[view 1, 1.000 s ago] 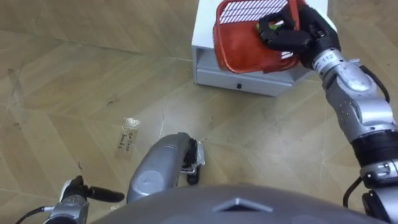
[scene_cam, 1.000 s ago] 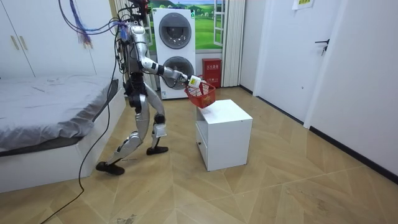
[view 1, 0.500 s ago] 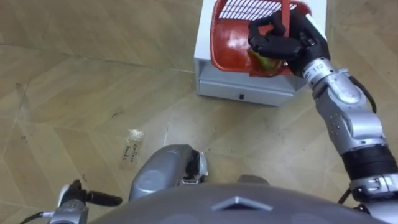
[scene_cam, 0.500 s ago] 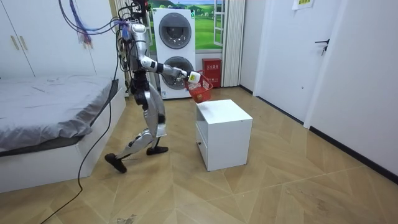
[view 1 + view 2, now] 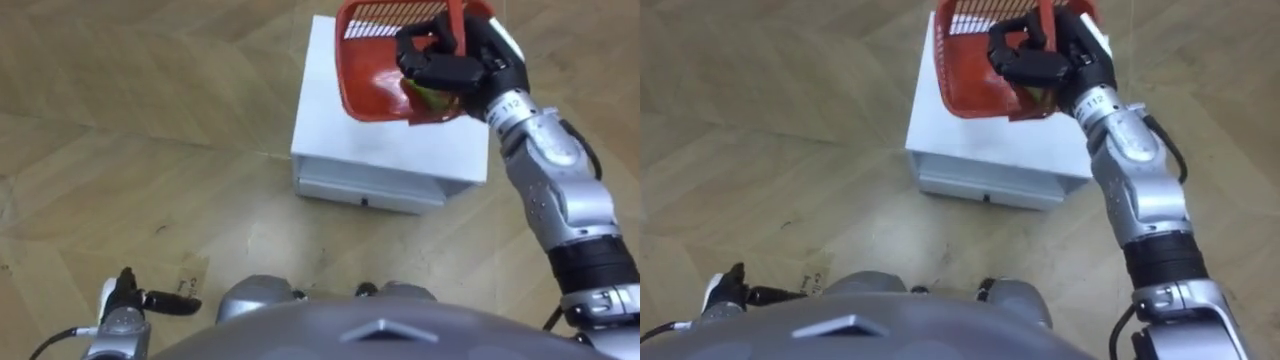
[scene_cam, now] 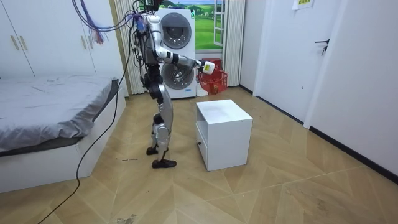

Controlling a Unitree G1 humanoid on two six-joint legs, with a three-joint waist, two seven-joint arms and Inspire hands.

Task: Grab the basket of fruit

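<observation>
The right hand (image 5: 455,65) curls round the handle of the red plastic mesh fruit basket (image 5: 375,85), held in the air over the far edge of the white square cabinet (image 5: 380,160). The left hand (image 5: 125,305) hangs low; open or closed, I can't tell.

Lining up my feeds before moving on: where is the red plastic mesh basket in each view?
Left eye view: red plastic mesh basket at top, right of centre, gripped by the right hand.
Right eye view: basket at top centre.
Room view: basket upper middle, at the arm's end.
Shared landmark: white box cabinet, below the basket everywhere.
</observation>
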